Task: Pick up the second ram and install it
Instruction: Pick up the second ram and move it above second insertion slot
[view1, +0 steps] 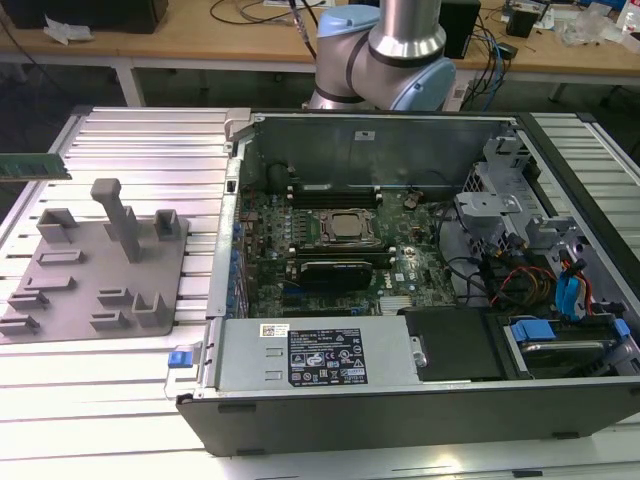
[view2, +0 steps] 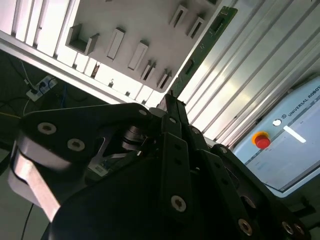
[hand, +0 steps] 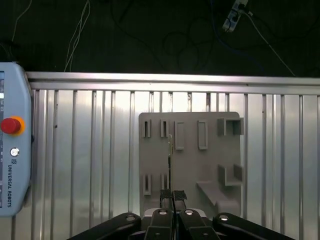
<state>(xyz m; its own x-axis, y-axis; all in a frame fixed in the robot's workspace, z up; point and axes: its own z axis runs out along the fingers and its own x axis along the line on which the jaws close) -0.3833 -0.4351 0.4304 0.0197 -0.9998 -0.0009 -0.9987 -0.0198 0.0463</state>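
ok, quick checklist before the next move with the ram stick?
1. The gripper is shut on the second ram: ok.
2. Ram sits straight in the grip, first wrist view: ok.
3. Ram is out of the grey fixture plate slots: ok.
4. The computer case is open, motherboard exposed: ok.
5. Whether the memory slots beside the CPU socket are free: cannot tell.

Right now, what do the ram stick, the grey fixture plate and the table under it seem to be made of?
The second ram: green, matt circuit board, likely fibreglass laminate. The fixture plate: uniform matt grey with blocky raised slots, so probably plastic, perhaps printed. The table: ribbed, bright satin sheen, which suggests aluminium profile, though steel cannot be ruled out.
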